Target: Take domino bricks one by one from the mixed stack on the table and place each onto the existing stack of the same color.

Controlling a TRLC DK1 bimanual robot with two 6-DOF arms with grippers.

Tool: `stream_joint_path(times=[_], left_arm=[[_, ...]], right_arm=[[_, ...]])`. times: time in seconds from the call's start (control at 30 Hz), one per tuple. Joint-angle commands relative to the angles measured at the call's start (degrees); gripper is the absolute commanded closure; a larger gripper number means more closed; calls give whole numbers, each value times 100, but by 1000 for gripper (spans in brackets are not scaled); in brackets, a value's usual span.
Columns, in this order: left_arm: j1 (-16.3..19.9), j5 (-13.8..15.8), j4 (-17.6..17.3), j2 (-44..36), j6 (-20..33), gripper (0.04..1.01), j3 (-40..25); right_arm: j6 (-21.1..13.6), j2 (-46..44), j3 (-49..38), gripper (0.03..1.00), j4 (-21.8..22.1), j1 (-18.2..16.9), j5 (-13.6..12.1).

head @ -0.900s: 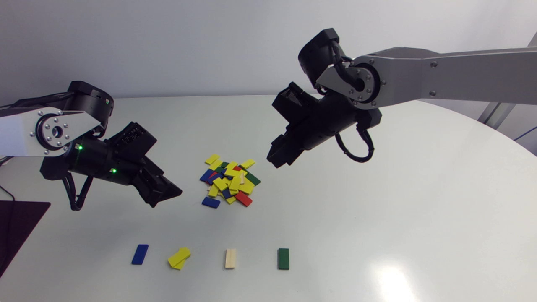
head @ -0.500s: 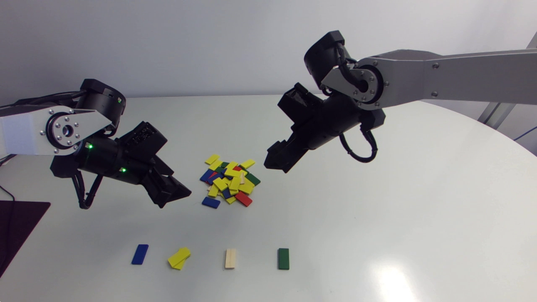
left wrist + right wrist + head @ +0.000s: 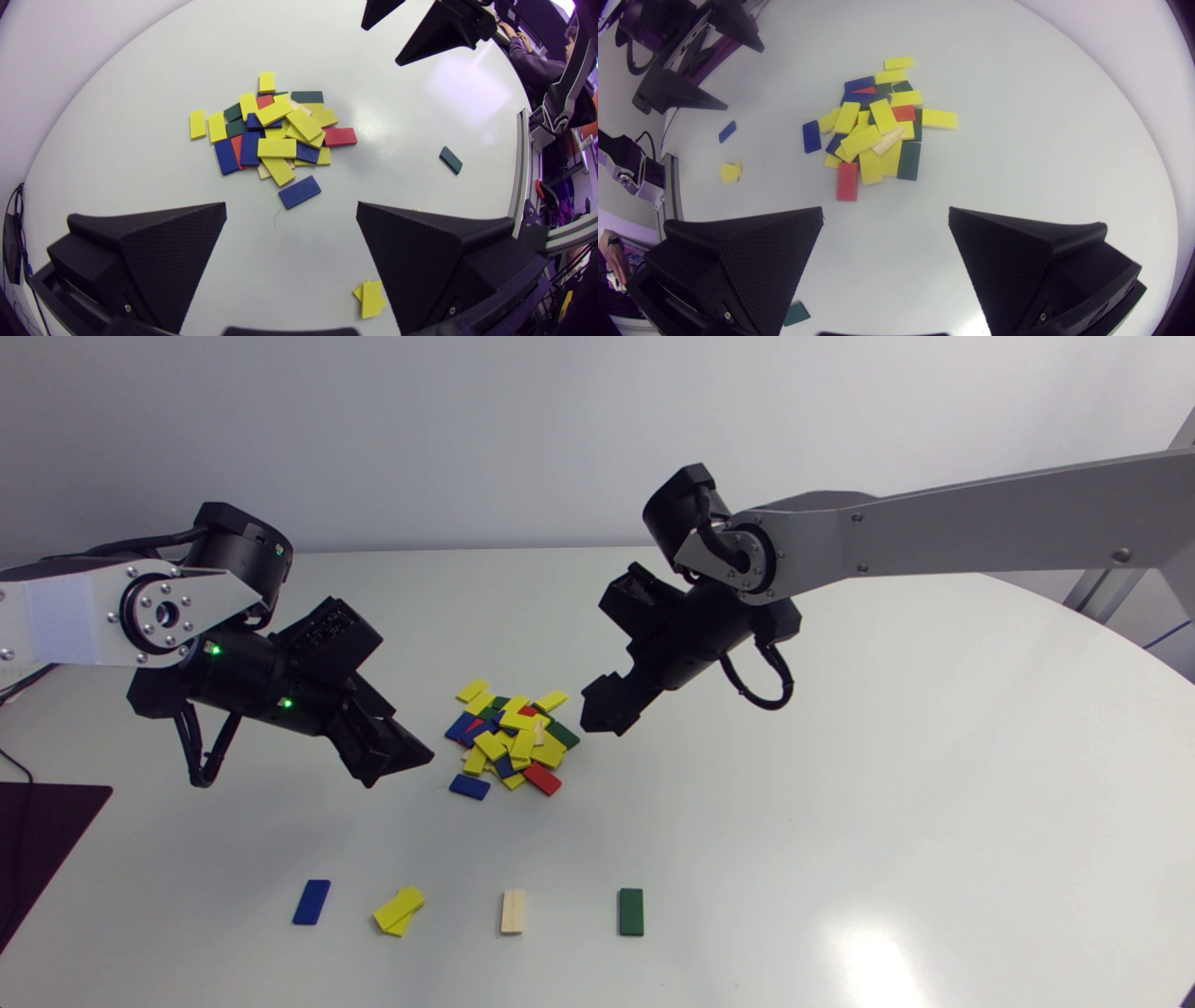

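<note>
A mixed pile of yellow, blue, green, red and cream bricks (image 3: 512,739) lies mid-table; it shows too as the pile (image 3: 275,133) and the pile (image 3: 878,128) in the wrist views. Near the front edge sit a blue brick (image 3: 311,902), a skewed yellow stack (image 3: 399,910), a cream stack (image 3: 512,911) and a green brick (image 3: 631,911). My left gripper (image 3: 401,763) hovers just left of the pile, open and empty (image 3: 289,219). My right gripper (image 3: 602,714) hangs close above the pile's right edge, open and empty (image 3: 885,217).
A single blue brick (image 3: 469,787) lies loose at the pile's front left, and a red one (image 3: 541,778) at its front right. A dark mat (image 3: 37,845) lies at the table's left edge.
My right gripper has come down and leftward toward the pile's right edge. My left arm has moved slightly right toward the pile. No brick has moved.
</note>
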Motion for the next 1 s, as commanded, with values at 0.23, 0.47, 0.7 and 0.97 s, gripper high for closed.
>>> stream_joint_path(times=[0.23, 0.47, 0.7, 0.97], left_arm=[[-36, 21, -1, 295, -59, 52, 242], [-18, 21, -1, 295, -50, 52, 216], [131, 21, 8, 286, -41, 52, 110], [368, 161, 43, 260, 82, 52, -22]], right_arm=[[-487, 1041, 1175, 192, -763, -153, 101], [-663, 1534, 1878, 313, -1220, -4, 241], [-725, 1929, 2537, 590, -1589, 128, 356], [-769, 2412, 3232, 666, -2028, 304, 514]])
